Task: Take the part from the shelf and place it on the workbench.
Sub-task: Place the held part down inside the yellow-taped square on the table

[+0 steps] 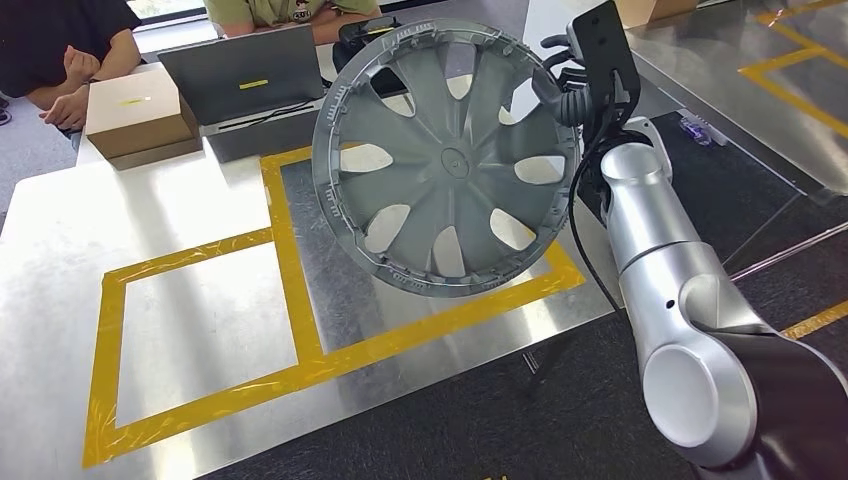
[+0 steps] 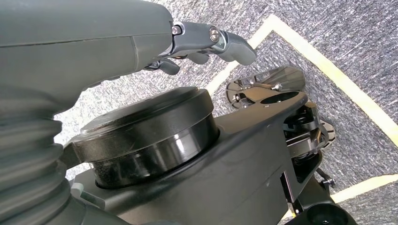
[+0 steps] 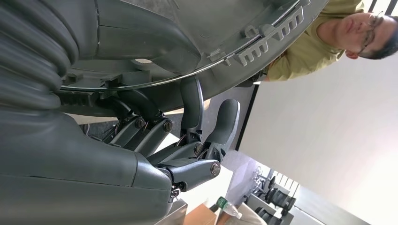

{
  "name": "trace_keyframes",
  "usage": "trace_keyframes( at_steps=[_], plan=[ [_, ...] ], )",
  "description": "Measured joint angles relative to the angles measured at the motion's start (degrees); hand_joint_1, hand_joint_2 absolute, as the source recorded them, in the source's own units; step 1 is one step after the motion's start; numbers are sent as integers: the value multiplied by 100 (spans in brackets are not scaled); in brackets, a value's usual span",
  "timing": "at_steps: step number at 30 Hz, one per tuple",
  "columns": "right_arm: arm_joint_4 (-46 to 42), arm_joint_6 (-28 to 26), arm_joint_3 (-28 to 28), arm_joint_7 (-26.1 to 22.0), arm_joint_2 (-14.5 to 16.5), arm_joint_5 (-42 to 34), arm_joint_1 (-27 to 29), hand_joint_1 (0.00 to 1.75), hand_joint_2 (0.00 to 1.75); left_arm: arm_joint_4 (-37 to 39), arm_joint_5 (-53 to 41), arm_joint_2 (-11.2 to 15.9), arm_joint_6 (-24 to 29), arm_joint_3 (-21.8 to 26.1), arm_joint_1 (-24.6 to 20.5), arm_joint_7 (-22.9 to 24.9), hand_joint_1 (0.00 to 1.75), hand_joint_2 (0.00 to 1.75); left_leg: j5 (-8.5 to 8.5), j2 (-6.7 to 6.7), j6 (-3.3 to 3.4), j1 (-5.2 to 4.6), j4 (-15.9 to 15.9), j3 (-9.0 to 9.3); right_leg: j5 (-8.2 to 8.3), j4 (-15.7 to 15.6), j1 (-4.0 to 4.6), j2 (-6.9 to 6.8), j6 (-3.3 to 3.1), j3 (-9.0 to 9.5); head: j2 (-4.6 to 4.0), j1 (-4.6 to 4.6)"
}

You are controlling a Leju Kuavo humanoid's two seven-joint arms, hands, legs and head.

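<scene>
we look down on a brushed metal workbench (image 1: 200, 330) that throws back bright glare, marked with yellow tape (image 1: 290, 260) into two rectangles side by side. beyond its near edge lies dark speckled carpet (image 1: 480, 420), and more yellow lines run across a second metal surface (image 1: 740, 90) at the far right. at the far end of the bench sit a cardboard box (image 1: 135, 115) and a grey laptop (image 1: 245, 75), and two people are seated behind them, one in a dark top (image 1: 60, 40), one in an olive shirt (image 1: 290, 10).

the part, a grey wheel cover (image 1: 445, 160) with spokes and oval cutouts, is held up on edge above the right-hand taped rectangle, tilted toward us, its lower rim close over the tape. from the head view we cannot tell whether that rim touches the bench. our right hand (image 1: 580, 85) grips it at the rim on the right side, the silver arm (image 1: 660, 250) rising from below.

the right wrist view shows what the head view hides: the thumb is pressed against the inside of the ribbed rim, the dark fingers on the other face, so the hand is clamped on the cover. it also shows the person in the olive shirt and a pale wall.

the left wrist view looks at the carpet with pale tape lines (image 2: 338, 79); our left hand (image 2: 202, 44) hangs there with nothing in it, its fingers stretched out.
</scene>
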Motion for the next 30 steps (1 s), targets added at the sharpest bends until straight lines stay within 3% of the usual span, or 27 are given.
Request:
trace_keyframes(
  at_steps=[22,26,30],
  plan=[
    [2,16,0,-34,17,14,3,175,175,2,-146,-9,43,0,0,48,0,175,0,0,0,0,0,-1,0,0,0,0,0,0,0,0],
    [2,16,0,-41,29,10,4,0,0,2,-168,-13,99,0,0,51,0,175,0,0,0,0,0,0,0,0,0,0,0,0,0,0],
    [2,16,0,-46,41,-2,-12,0,0,1,-211,-13,158,0,0,66,0,175,0,1,0,0,0,1,0,0,0,0,0,1,0,0]
  ],
)
